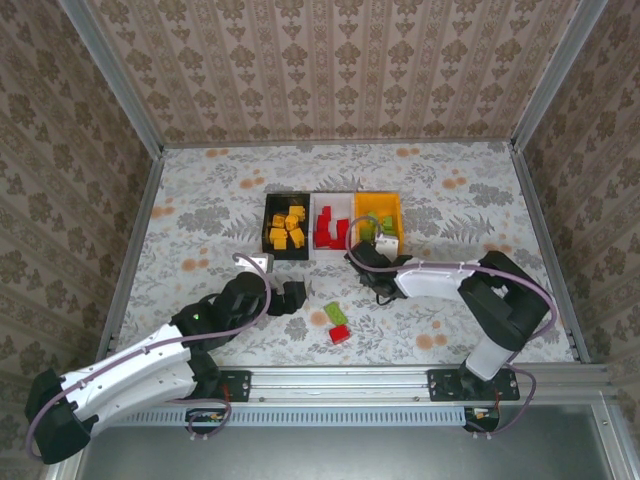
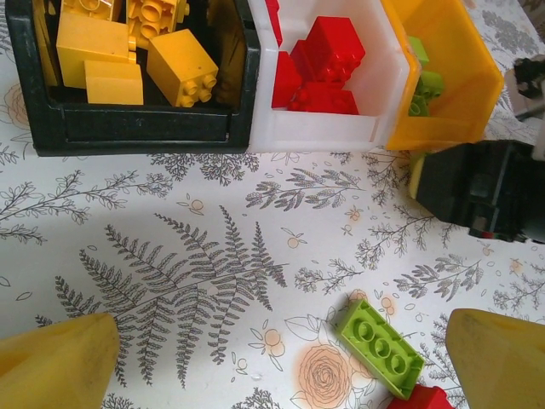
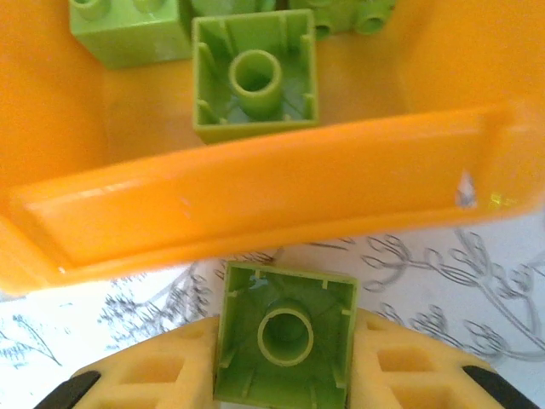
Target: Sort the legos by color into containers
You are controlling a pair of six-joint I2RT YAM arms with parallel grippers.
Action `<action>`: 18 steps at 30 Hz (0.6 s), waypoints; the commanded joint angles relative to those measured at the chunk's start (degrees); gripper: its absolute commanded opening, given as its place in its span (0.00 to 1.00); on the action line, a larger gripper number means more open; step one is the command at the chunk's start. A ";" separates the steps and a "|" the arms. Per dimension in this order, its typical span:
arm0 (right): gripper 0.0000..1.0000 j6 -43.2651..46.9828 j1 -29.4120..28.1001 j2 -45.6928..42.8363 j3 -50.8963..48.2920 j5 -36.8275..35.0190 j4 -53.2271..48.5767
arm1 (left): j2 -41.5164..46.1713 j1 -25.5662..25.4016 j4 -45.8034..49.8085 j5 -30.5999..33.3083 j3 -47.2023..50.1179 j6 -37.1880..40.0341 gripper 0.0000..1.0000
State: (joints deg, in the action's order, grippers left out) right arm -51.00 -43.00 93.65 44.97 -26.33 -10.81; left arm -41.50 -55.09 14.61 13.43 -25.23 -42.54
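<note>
Three containers stand in a row: a black bin (image 1: 267, 225) with yellow legos (image 2: 179, 68), a white bin (image 1: 333, 197) with red legos (image 2: 328, 51), and an orange bin (image 1: 398, 215) with green legos (image 3: 254, 77). My right gripper (image 3: 285, 362) is shut on a square green lego (image 3: 285, 336), hollow underside toward the camera, just before the orange bin's near wall (image 3: 255, 204). A long green lego (image 2: 379, 348) and a red lego (image 2: 421, 399) lie loose on the table. My left gripper (image 2: 281, 366) is open above the table just left of them, its yellow fingers (image 2: 60, 362) wide apart.
The table has a floral cloth and is fenced by wallpapered walls with metal rails. The right gripper's black body (image 2: 477, 196) sits at the orange bin's near wall. The loose green lego (image 1: 336, 313) and red lego (image 1: 340, 334) lie between the two arms.
</note>
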 commanded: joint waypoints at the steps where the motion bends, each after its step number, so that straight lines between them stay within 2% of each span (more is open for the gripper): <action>1: 0.30 2.78 0.29 -6.93 -2.50 2.10 -1.39 | 0.47 -0.23 0.42 1.34 0.69 -1.22 1.00; 7: 0.30 7.78 0.32 -21.48 -4.52 9.68 -6.67 | -1.48 -0.05 -0.85 1.24 0.36 -0.82 1.00; 10: 0.31 11.43 0.84 -25.44 -1.08 11.21 -10.43 | -3.65 -0.08 -0.99 0.44 -0.57 0.08 1.00; 14: 0.32 14.57 4.97 -23.39 5.91 12.81 -11.78 | -5.26 -0.10 -1.76 -0.42 -1.17 0.89 1.00; 18: 0.32 15.23 10.27 -13.38 13.75 15.35 -11.94 | -5.52 -0.02 -1.78 -0.63 -1.22 1.19 1.00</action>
State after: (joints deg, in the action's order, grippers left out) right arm -38.28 -35.05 74.83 55.16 -13.76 -20.36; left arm -47.00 -55.09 13.63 13.32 -25.21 -42.46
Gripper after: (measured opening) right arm 0.333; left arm 0.997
